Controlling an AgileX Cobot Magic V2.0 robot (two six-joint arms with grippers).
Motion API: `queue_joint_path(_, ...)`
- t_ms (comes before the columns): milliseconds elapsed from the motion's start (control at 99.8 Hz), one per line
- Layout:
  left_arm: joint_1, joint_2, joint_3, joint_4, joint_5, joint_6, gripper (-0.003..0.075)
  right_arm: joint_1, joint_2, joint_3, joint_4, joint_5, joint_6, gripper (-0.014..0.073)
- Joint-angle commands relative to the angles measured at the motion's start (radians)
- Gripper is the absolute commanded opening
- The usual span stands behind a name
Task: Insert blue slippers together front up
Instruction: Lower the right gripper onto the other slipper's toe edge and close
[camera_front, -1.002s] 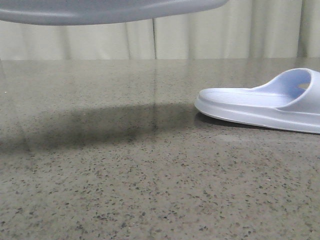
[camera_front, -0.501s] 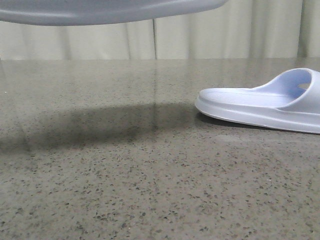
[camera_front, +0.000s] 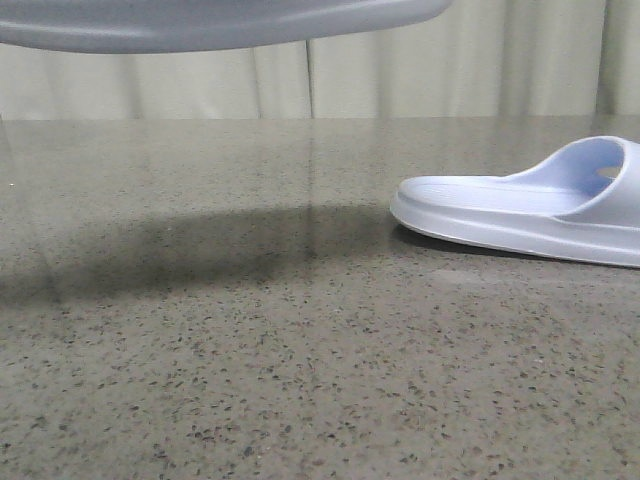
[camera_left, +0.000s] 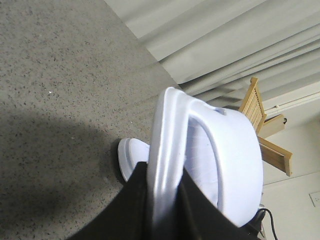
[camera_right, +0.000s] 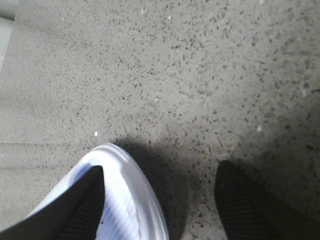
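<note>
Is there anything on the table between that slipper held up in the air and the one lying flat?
Nothing: in the front view, only bare table and a shadow lie between the raised slipper and the flat slipper.

A pale lavender-blue foam slipper stands on edge, its thick sole clamped between the left gripper's black fingers, above a speckled grey stone bench; pale curtains hang behind.

Slippers: smooth matt foam, footbed ribbed. Table: speckled stone-like top, polished, faintly reflective. Curtain: pleated cloth. Gripper fingers: black, textured pads.
</note>
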Motion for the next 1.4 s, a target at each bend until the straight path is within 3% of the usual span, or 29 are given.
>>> queue_joint_path(0,-0.010,-0.007,-0.037,-0.056,0.022,-0.005,0.0015,-0.007,0.013,-0.029,0.004,-0.049,-0.007,0.0412)
queue_joint_path(701,-0.010,0.001,-0.037,-0.056,0.021,-0.005,0.0016,-0.005,0.067,-0.031,0.004,0.004,-0.056,0.0410)
queue_joint_path(952,-0.010,0.001,-0.037,-0.055,0.021,-0.005,0.0015,-0.005,0.067,-0.040,0.004,0.045,-0.093,0.0330)
queue_joint_path(1393,-0.010,0.001,-0.037,-0.055,0.018,-0.005,0.0015,-0.003,0.103,-0.088,0.012,0.087,-0.155,0.0329)
